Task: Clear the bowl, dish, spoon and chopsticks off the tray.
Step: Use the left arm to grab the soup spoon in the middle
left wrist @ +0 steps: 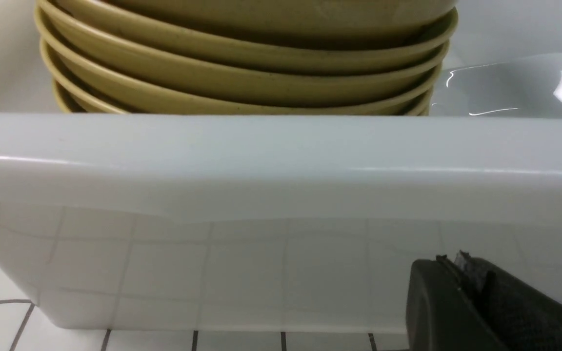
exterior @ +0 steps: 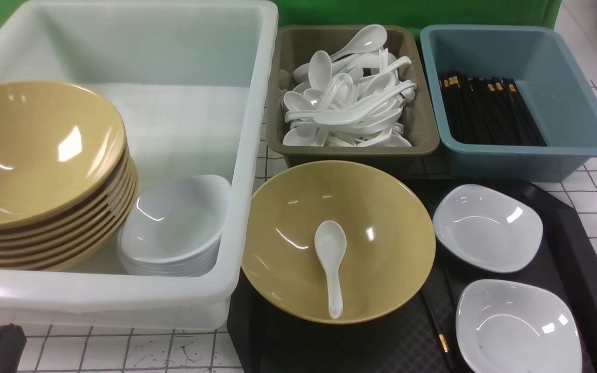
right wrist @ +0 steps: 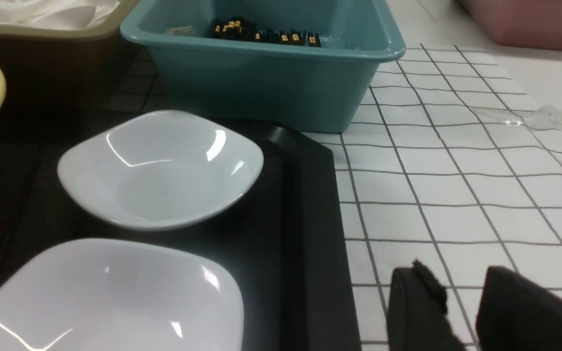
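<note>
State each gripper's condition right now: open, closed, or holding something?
Left gripper: closed, holding nothing.
Right gripper: open, holding nothing.

One tray [exterior: 581, 248] is counted, bearing one bowl [exterior: 381, 243], one spoon [exterior: 331, 264], two white dishes [exterior: 487, 228] and one pair of chopsticks [exterior: 442, 343]; three tubs [exterior: 578, 103] are seen.

Tray [exterior: 581, 248] bearing bowl [exterior: 381, 243], spoon [exterior: 331, 264] lying inside it; far dish [exterior: 487, 228] and near dish [exterior: 517, 326] at right; chopsticks [exterior: 442, 343] between bowl and near dish.
</note>
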